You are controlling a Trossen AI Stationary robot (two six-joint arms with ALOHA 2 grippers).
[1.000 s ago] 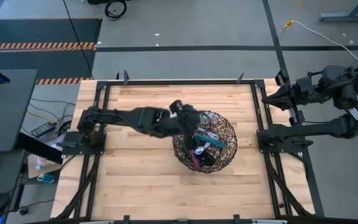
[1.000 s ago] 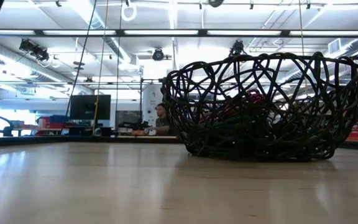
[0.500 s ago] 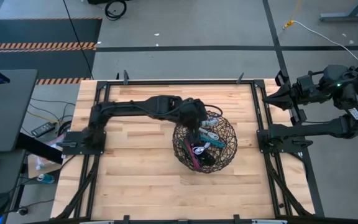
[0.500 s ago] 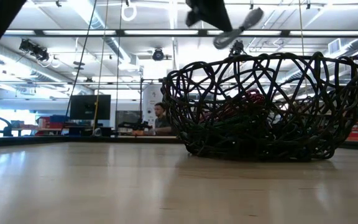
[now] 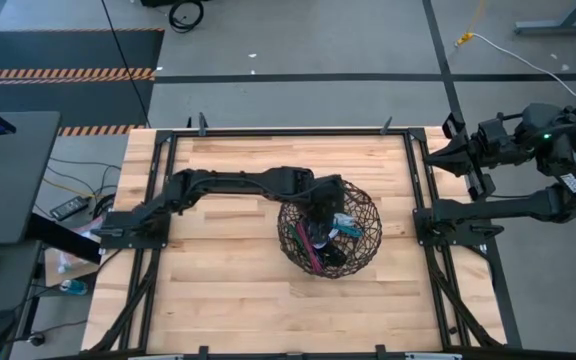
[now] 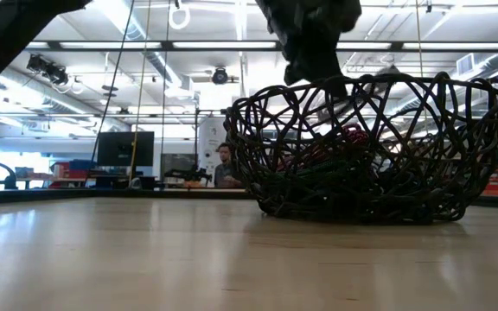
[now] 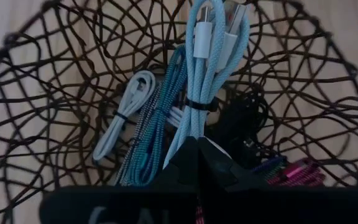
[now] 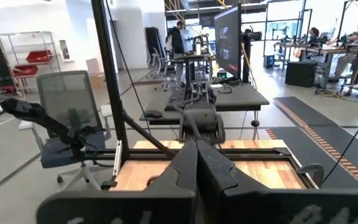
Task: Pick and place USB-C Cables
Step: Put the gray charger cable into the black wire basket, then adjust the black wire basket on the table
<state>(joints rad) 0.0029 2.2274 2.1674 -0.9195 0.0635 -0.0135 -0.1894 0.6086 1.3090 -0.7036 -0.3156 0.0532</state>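
I had the left hand down inside the wire basket near the middle of the bench, its fingers pinched on the end of a light-blue cable bundle. That bundle hung over the other cables: a white one and a teal one lay beside it, a maroon one lower in the basket. The right hand waited pressed shut past the bench's right edge.
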